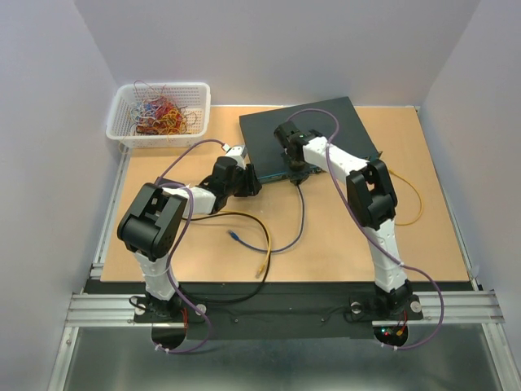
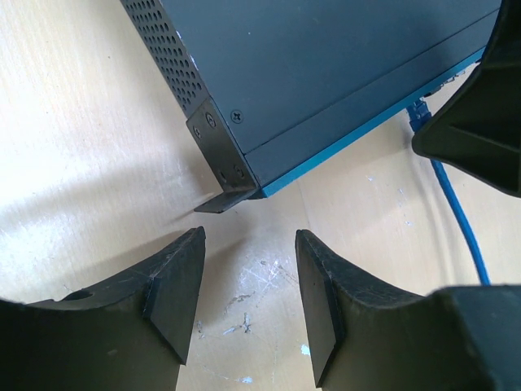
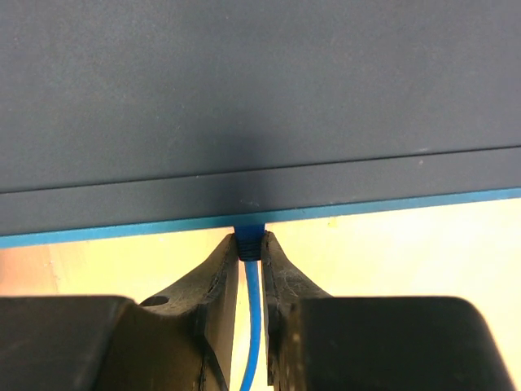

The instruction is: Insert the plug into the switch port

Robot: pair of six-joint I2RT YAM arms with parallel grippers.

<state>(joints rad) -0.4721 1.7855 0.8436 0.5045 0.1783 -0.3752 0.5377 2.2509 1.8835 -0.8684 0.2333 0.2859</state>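
The switch [image 1: 313, 130] is a dark flat box with a blue front edge at the back of the table. My right gripper [image 1: 295, 169] is shut on the blue plug [image 3: 250, 244], which is pressed against the switch's front face [image 3: 260, 216]. The blue cable [image 3: 253, 326] hangs back between the fingers. My left gripper [image 1: 253, 180] is open and empty, just in front of the switch's front left corner [image 2: 224, 159]. The left wrist view shows its tips [image 2: 248, 248] over bare table, and the plug [image 2: 418, 114] and cable [image 2: 460, 220] at the right.
A white basket [image 1: 159, 114] of coloured wires stands at the back left. The blue cable's loose end [image 1: 234, 236] and a yellow cable [image 1: 262, 259] lie on the table in front of the left arm. Another yellow cable [image 1: 413, 195] loops at the right.
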